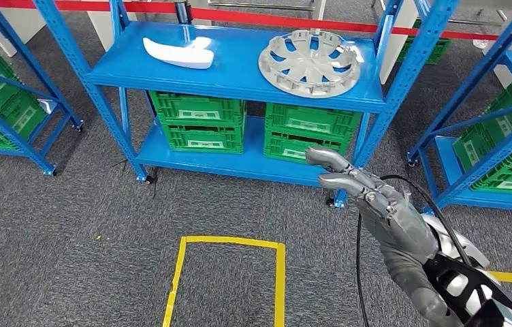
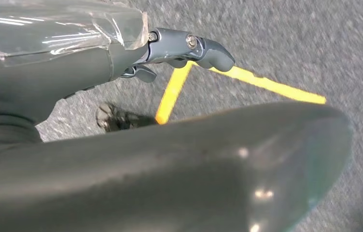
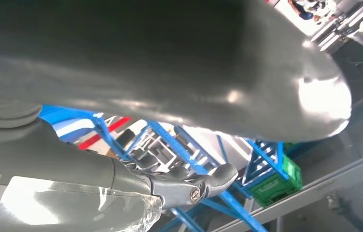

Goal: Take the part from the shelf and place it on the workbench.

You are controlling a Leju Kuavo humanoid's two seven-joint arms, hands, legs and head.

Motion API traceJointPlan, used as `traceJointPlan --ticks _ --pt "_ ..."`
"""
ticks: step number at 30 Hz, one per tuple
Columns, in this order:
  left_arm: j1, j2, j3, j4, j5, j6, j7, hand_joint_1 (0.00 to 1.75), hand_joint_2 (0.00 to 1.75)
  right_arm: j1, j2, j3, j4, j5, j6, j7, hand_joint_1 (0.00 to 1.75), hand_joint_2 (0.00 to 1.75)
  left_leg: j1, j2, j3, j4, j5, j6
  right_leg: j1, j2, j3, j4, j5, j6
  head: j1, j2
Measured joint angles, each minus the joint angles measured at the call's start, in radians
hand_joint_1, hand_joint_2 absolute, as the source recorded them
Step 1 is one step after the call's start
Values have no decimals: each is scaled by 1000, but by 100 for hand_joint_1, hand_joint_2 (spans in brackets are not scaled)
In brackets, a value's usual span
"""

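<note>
Nearest, at lower right of the head view: right robot hand (image 1: pixel 365 194) raised on its silver arm, fingers extended forward and slightly apart, holding nothing, aimed toward the shelf ahead. Left robot hand (image 2: pixel 179 50) seen from its wrist camera hanging over grey carpet, fingers loosely curled, nothing in them; whether fully closed cannot be told. On the carpet just ahead, a yellow tape rectangle (image 1: pixel 280 272) marking a standing spot. Beyond it, a blue metal shelf (image 1: pixel 240 75) on castors, with green crates (image 1: pixel 202 121) on the lower level. On the upper level, two candidates for the part: a silver wheel cover (image 1: pixel 311 63) lying flat toward the right, and a white molded piece (image 1: pixel 180 52) lying toward the left, well apart from each other. Which of the two is meant cannot be told from the task wording; the raised hand lines up more with the wheel cover. Further shelves with green crates at both sides. Judged step: approach and reach, with nothing grasped yet. Next move likely calls for closing on the shelf, lifting the right hand above the upper level, and spreading wide enough to grip the rim. No table visible, so a turn probably needed afterward.
</note>
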Motion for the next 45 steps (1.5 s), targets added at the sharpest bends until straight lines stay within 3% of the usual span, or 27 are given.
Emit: traceJointPlan --ticks 3,4,5,6,8,10,12,15,18,19,20,21,24,26,28,30,31,33,35,36,37,39,41,45 --pt "-3 -4 1 -2 0 0 0 0 0 -1 -5 0 -2 0 0 0 0 0 -8 -2 6 -6 2 17 6 2 -100 195 -76 -18 2 0" --pt "-3 -5 2 -2 0 0 0 0 0 0 -7 0 -2 0 0 0 0 0 -13 -4 7 -6 0 19 8 2 -129 246 -89 -19 2 0" --pt "-3 -6 2 -2 0 0 0 0 0 0 -8 0 -2 0 0 0 0 0 -17 -6 8 -5 -1 22 10 2 -142 261 -87 -17 2 0" --pt "-3 -6 3 -2 0 0 0 0 0 0 -8 0 -2 0 0 0 0 0 -21 -9 10 -5 -2 23 12 2 -133 233 -68 -13 1 0" --pt "-3 -8 5 -2 0 0 0 0 0 -1 -9 0 -2 0 0 0 0 0 -26 -14 14 -3 -6 23 18 2 -71 92 -6 -9 2 0" --pt "-4 -9 6 -2 1 -2 4 0 0 -2 -9 0 -3 0 5 2 0 0 -32 -18 12 6 -13 19 25 4 -21 -14 36 -20 1 0" --pt "-4 -10 8 -3 6 -8 12 0 0 -4 -9 4 -4 0 16 9 0 0 -35 -19 9 13 -18 13 29 5 -11 -34 46 -32 0 0" --pt "-4 -7 10 -6 10 -17 23 0 0 -10 -10 19 -3 5 33 30 0 0 -31 -16 -5 45 -42 -4 20 5 -5 -39 48 -41 -1 0" --pt "-3 -5 10 -8 9 -21 30 0 0 -13 -9 50 0 16 52 67 0 0 -13 -12 -89 219 -125 -30 15 4 -1 -40 46 -46 -5 0" --pt "-3 -5 10 -8 9 -23 32 0 0 -12 -10 62 4 17 55 75 0 0 -6 -10 -119 277 -143 -36 14 4 -1 -40 46 -47 -5 0" --pt "-2 -4 10 -9 8 -24 34 0 0 -11 -12 74 10 16 54 77 0 0 -1 -8 -136 303 -143 -40 13 4 -1 -39 45 -46 -5 0" --pt "-1 -4 11 -10 8 -26 36 0 0 -9 -16 85 17 13 52 75 0 0 4 -6 -132 287 -123 -43 12 4 0 -39 45 -46 -5 0" --pt "-1 -4 12 -16 7 -30 40 0 0 -3 -33 111 35 4 45 62 0 0 9 0 -40 87 -27 -43 11 5 4 -39 42 -39 -5 0" --pt "-1 -4 12 -18 6 -33 42 0 0 4 -42 123 45 -2 42 55 0 0 4 0 -8 19 -14 -35 13 5 3 -39 40 -28 -4 0" --pt "-1 -4 13 -18 6 -35 43 0 0 15 -50 132 53 -8 38 48 0 0 -2 -2 -4 14 -17 -20 11 4 5 -44 39 -14 -4 0" --pt "1 -4 15 -19 6 -35 43 0 0 25 -60 139 60 -15 35 38 0 0 -2 -3 11 -1 -11 -2 8 4 -1 -25 28 -7 -2 0" --pt "2 -4 16 -19 6 -35 43 0 0 29 -66 142 64 -20 33 33 0 0 -2 -3 19 -9 -7 5 7 4 -19 12 12 -9 -1 0" --pt "1 -5 17 -19 4 -36 44 0 0 41 -78 146 72 -29 30 22 0 0 -5 -4 24 -13 -6 16 8 5 -90 144 -37 -17 1 0" --pt "3 -6 19 -19 2 -37 45 0 0 56 -88 151 82 -35 28 13 0 0 -10 -7 25 -13 -10 20 8 5 -153 245 -60 -15 1 0" --pt "3 -6 20 -19 1 -38 46 0 0 62 -92 153 85 -38 27 10 0 0 -12 -9 28 -12 -12 21 8 5 -159 242 -48 -10 1 0" --pt "4 -6 22 -19 0 -40 47 0 0 68 -96 155 88 -41 27 8 0 0 -14 -11 32 -11 -16 21 8 5 -143 198 -23 -3 1 0" --pt "4 -7 23 -19 0 -43 49 0 0 76 -102 158 92 -47 26 4 0 0 -18 -15 40 -5 -28 16 11 5 -77 54 38 3 1 0" --pt "4 -8 24 -19 -1 -45 51 0 0 83 -107 161 95 -53 24 -1 0 0 -22 -17 43 2 -41 7 15 5 -33 -29 66 -9 0 0" --pt "5 -8 26 -25 -1 -45 53 0 0 89 -112 165 100 -61 19 -7 0 0 -17 -15 40 20 -62 -14 15 6 -18 -42 64 -34 -1 0"
